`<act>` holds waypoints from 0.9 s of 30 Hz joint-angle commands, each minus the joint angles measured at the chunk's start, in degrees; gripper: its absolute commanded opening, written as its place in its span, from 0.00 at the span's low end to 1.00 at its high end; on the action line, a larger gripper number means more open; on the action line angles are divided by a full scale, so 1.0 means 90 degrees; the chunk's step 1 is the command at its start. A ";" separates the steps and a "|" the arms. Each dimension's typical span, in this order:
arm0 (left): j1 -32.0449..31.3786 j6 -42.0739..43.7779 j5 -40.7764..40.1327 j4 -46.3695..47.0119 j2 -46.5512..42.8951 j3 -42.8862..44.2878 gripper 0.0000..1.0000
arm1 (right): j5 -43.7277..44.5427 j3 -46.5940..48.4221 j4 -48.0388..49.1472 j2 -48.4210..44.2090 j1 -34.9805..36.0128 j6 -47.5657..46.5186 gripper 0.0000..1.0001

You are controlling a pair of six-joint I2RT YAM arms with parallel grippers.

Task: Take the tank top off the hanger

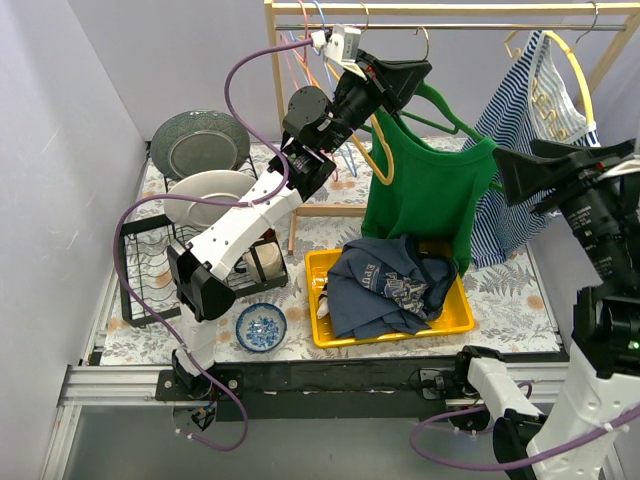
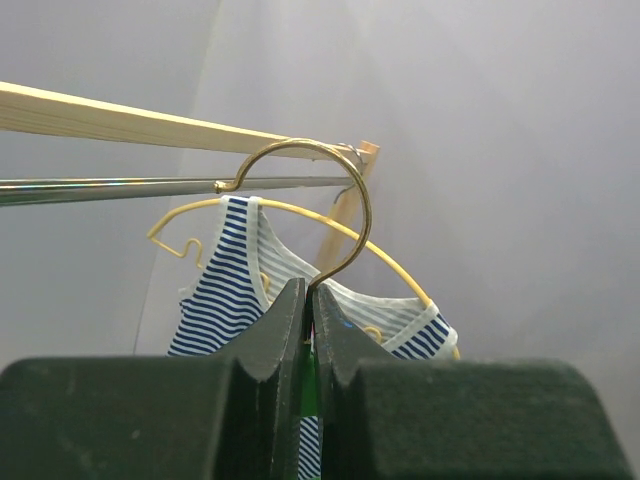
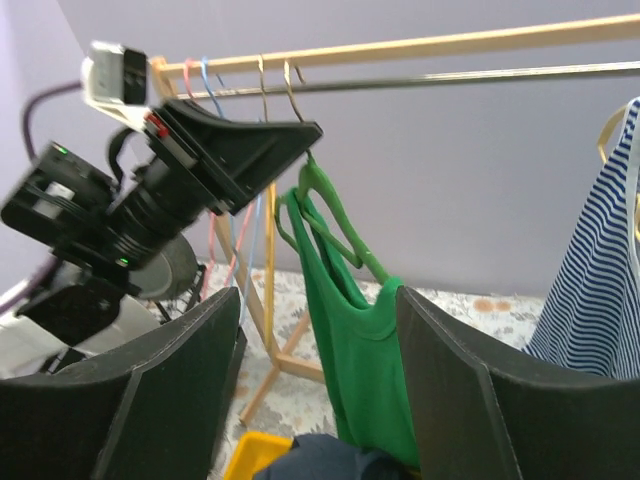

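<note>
A green tank top (image 1: 425,200) hangs on a green hanger (image 1: 445,110) below the clothes rail (image 1: 450,26). My left gripper (image 1: 415,72) is shut on the hanger's neck, just under its brass hook (image 2: 352,200); in the left wrist view the gripper (image 2: 308,296) has green plastic between its jaws. My right gripper (image 1: 508,172) is open and empty, just right of the top's right shoulder. In the right wrist view the gripper (image 3: 318,296) frames the tank top (image 3: 365,380) and the hanger (image 3: 335,215), with its fingers apart from the cloth.
A blue striped tank top (image 1: 525,120) hangs on a yellow hanger (image 1: 575,60) at the right. Several empty coloured hangers (image 1: 300,60) hang left. A yellow tray (image 1: 318,268) holds dark blue clothes (image 1: 385,285). A dish rack with plates (image 1: 200,145) and a blue bowl (image 1: 261,327) stand left.
</note>
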 commanded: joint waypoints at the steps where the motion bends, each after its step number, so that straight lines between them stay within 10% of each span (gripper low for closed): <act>1: -0.0014 0.0012 -0.0662 0.0331 -0.0350 0.0193 0.00 | 0.0282 0.0304 0.0202 -0.0100 0.0019 0.0697 0.71; 27: -0.0014 0.0080 -0.1112 0.0048 -0.0819 -0.0071 0.00 | 0.0399 -0.0301 -0.0491 0.0436 0.0019 0.0620 0.56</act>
